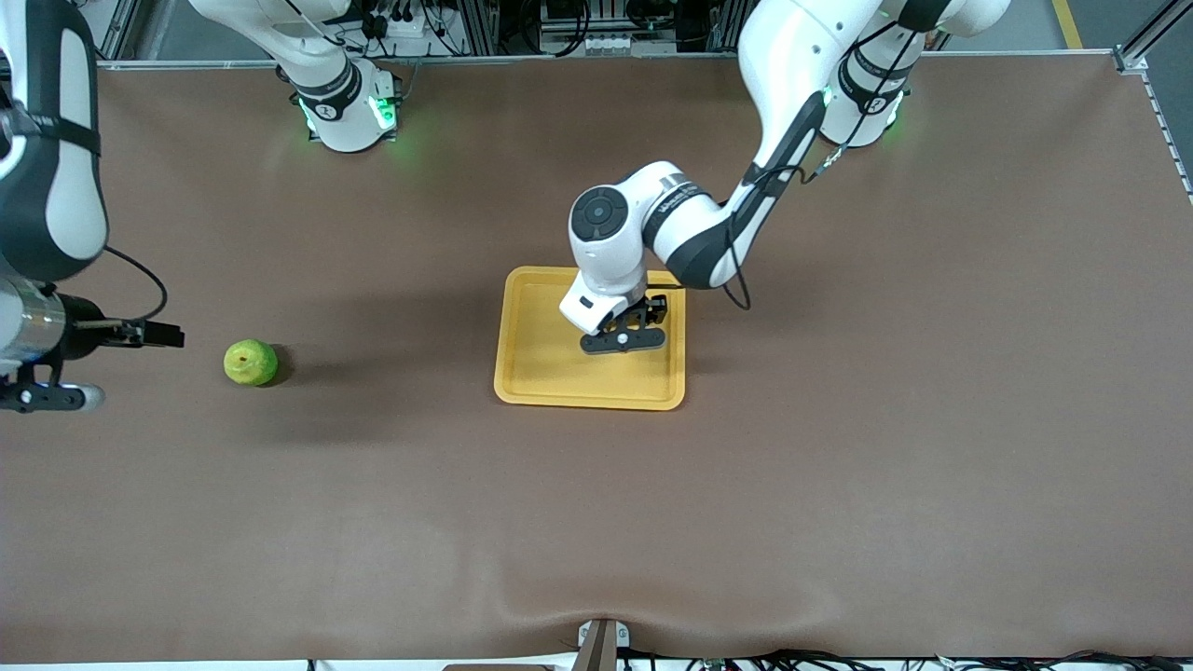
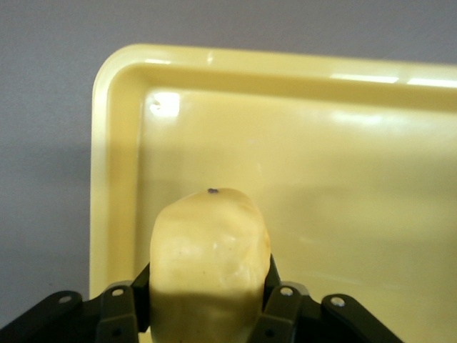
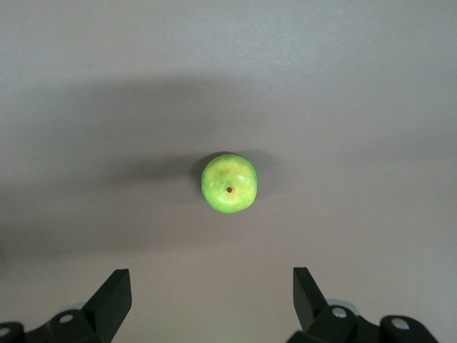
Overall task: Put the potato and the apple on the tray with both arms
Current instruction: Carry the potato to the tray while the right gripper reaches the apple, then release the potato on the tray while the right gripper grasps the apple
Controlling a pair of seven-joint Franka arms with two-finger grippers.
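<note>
Front view, tray: the tray (image 1: 541, 373) lies mid-table; its rim is bare on the side nearer the camera
Front view, left arm: it reaches in from its base; the left gripper (image 1: 623, 339) sits low over the tray, toward the left arm's end of it; the potato is hidden under the wrist here
Front view, apple: the apple (image 1: 251, 362) rests on the brown table (image 1: 839, 485), well apart from the tray, toward the right arm's end
Front view, right arm: the right gripper (image 1: 42, 396) is at the edge of the view, near the apple but not touching it
Left wrist view, potato: the potato (image 2: 209, 268) is clamped between the 2 black fingers (image 2: 121, 311); the left gripper (image 2: 207, 314) is closed on it; the tray floor (image 2: 343, 214) lies below, 1 rounded corner close by
Left wrist view, risk: I cannot tell whether the potato touches the floor; if it is let go while above it, the smooth oval could roll toward the low rim and over it
Right wrist view, apple: the apple (image 3: 228, 184) lies stem dimple up, alone on the table
Right wrist view, gripper: the right gripper (image 3: 212, 296) hangs above with fingers spread wide, holding nothing
Right wrist view, risk: the apple sits about on the midline between the fingertips; a descent that drifts off it could nudge the round fruit and set it rolling; both arms at the tray at 1 time could also collide
</note>
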